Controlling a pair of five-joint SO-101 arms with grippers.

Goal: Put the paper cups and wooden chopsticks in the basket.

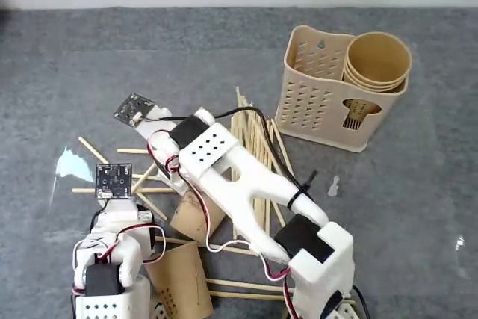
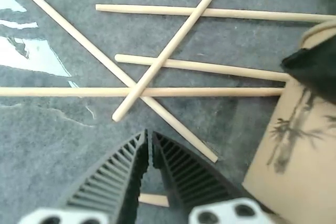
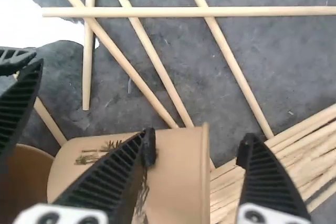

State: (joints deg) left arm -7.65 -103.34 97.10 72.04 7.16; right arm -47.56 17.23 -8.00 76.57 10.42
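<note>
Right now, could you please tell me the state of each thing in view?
basket: upright, holding nested cups.
nested cups: upright, stacked inside the basket.
paper cup: lying on its side.
chopsticks: loose, lying crossed.
left gripper: shut.
right gripper: open, over the paper cup's rim.
</note>
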